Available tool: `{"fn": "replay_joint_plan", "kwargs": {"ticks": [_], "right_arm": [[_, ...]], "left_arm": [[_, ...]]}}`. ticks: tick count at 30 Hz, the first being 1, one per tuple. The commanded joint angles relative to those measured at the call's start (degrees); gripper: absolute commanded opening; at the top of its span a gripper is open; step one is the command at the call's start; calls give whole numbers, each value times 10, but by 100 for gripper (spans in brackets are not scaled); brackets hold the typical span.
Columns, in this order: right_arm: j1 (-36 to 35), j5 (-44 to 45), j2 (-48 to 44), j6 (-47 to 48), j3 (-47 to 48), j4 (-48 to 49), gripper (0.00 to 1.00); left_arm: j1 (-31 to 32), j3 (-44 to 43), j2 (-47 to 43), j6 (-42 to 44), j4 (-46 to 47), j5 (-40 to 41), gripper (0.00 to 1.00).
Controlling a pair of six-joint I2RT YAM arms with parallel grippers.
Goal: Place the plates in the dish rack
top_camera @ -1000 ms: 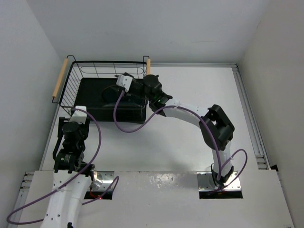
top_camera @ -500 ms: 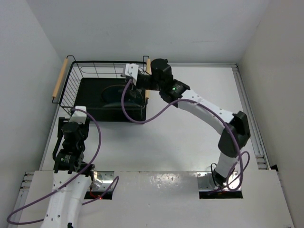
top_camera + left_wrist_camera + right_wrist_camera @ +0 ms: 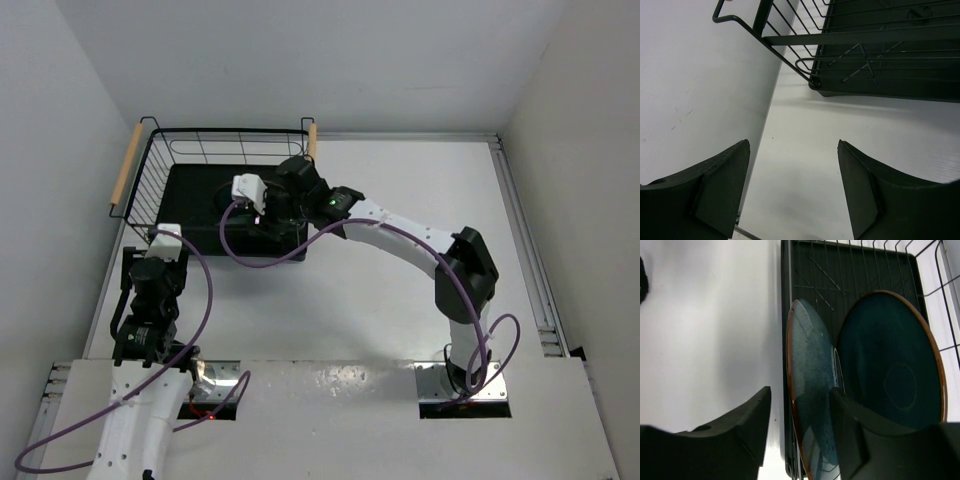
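Two dark teal plates with brown rims stand on edge inside the dish rack [image 3: 840,270]. In the right wrist view the near plate [image 3: 810,390] leans against the far plate [image 3: 890,370]. My right gripper [image 3: 800,440] is open and straddles the near plate's rim, with a gap showing at the left finger [image 3: 740,435]. From above, the right gripper [image 3: 268,215] sits over the rack's near right part, and a sliver of plate [image 3: 222,203] shows beside it. My left gripper [image 3: 792,190] is open and empty over bare table, just short of the rack's near left corner [image 3: 812,82].
The black wire rack [image 3: 225,131] fills the table's far left, with wooden handles on its left [image 3: 125,180] and right [image 3: 312,140]. A white wall runs close along the left. The right arm's purple cable [image 3: 235,250] loops over the rack's near edge.
The right gripper rose toward the rack's right handle, then came back down and left over the rack's near part beside the plates. The left arm has not moved.
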State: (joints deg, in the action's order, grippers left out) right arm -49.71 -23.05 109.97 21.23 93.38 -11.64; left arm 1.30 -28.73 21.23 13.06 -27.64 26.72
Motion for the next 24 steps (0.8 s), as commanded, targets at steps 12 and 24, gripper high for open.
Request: {"fn": "replay_joint_plan", "kwargs": {"ticks": [12, 24], "right_arm": [[4, 52, 12, -8, 20, 79, 15], [15, 70, 69, 39, 79, 33, 27]], "left_arm": [[-8, 0, -10, 7, 20, -4, 76], [-8, 0, -10, 7, 20, -4, 76]]}}
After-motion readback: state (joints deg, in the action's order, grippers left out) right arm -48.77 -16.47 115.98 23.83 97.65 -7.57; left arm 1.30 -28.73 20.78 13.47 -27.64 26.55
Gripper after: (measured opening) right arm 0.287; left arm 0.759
